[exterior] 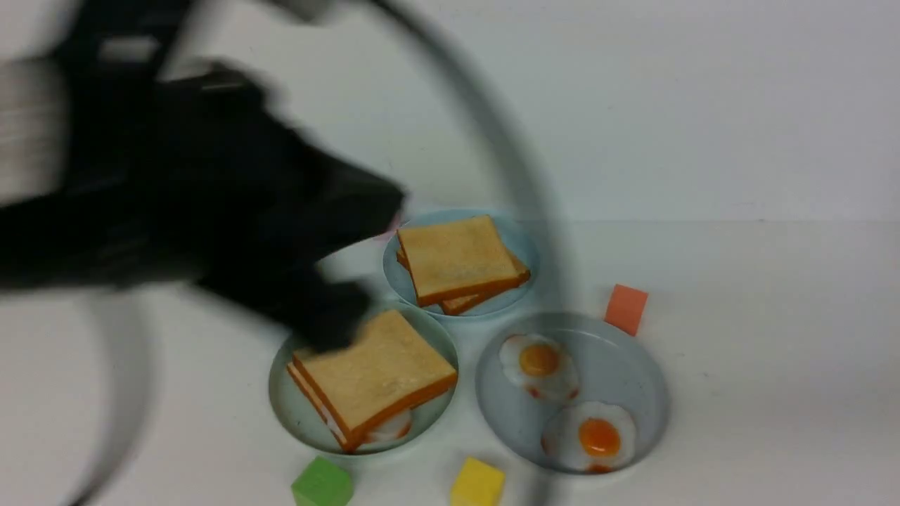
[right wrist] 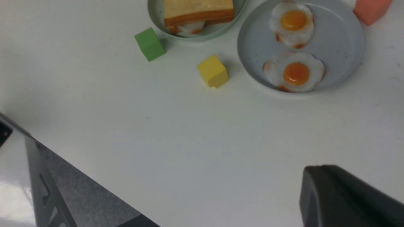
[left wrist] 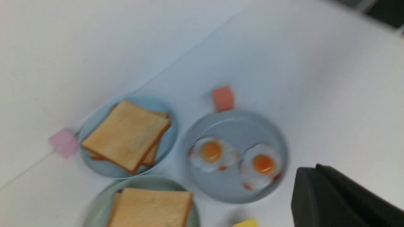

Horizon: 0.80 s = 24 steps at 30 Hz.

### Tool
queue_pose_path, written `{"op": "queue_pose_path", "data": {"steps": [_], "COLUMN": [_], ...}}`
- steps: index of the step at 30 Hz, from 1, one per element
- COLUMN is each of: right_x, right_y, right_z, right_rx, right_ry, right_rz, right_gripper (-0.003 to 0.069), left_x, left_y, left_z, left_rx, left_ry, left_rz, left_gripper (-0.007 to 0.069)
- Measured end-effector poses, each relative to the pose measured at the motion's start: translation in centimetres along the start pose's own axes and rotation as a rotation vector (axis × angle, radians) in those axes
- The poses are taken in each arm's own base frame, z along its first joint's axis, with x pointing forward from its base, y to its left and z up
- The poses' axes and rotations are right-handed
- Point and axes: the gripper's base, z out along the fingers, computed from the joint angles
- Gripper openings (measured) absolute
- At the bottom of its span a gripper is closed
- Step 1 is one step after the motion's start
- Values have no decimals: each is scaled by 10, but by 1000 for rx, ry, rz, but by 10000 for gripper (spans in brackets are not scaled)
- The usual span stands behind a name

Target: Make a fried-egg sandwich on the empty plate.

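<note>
The fried-egg sandwich [exterior: 373, 376] lies on the mint-green plate [exterior: 281, 402]: two toast slices with a white egg edge [exterior: 391, 427] peeking out at the front. It also shows in the left wrist view [left wrist: 151, 208] and the right wrist view [right wrist: 197, 9]. My left gripper [exterior: 336, 329] is a blurred black shape raised over the sandwich's far left corner. In its wrist view the left gripper [left wrist: 311, 171] has its jaws together and holds nothing. The right gripper [right wrist: 315, 171] is shut and empty over bare table near the front, and is out of the front view.
A stack of plain toast [exterior: 460, 260] sits on the light-blue plate [exterior: 522, 239] behind. Two fried eggs [exterior: 539, 362] [exterior: 590, 437] lie on the grey-blue plate [exterior: 636, 379]. Orange [exterior: 626, 308], green [exterior: 322, 483], yellow [exterior: 478, 483] and pink [left wrist: 64, 142] blocks surround them. The table edge [right wrist: 79, 176] is near.
</note>
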Motion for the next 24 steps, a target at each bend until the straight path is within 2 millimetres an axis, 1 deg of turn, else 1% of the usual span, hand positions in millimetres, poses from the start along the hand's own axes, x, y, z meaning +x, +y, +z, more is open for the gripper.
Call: {"op": "queue_pose_path", "data": {"steps": [1,3,5,6,7,9,12,14,16,24], "right_x": [1,3,5,5,6,7,8,8,8,8], "right_y": [0,-1,-1,-1,-1,-2,-2,-2,-2,-2], "right_z": [-3,-8,-10,-11,-11,-11,-11,-11,-11,-11], "right_rx": [-3,-8,-11,-11,-10,-8,-4,-3,-3,-2], "right_ry": [-13,-34,-45,-42,-37,-26,-10,-7,-7,-6], "right_rz": [1,3,6,7,7,7,8,8,8,8], "right_gripper": [2,2,2,2,3,3,4,6,7,8], "left_x": [15,43,70,93,107,130,159,172,179,189], "left_y": [-1,-2,-3,-3,-4,-4,-4,-5,-5,-5], "left_z": [-19,-37,-45,-49,-51,-55,-55,-53,-51,-46], "left_rx": [22,41,51,56,62,71,83,85,85,82], "left_ry": [-60,-140,-215,-264,-309,-386,-433,-434,-421,-326], "left_rz": [-27,-50,-63,-70,-84,-114,-158,-171,-173,-173], "left_gripper": [-13,-13,-13,-13,-13,-13,-13,-13,-13,-13]}}
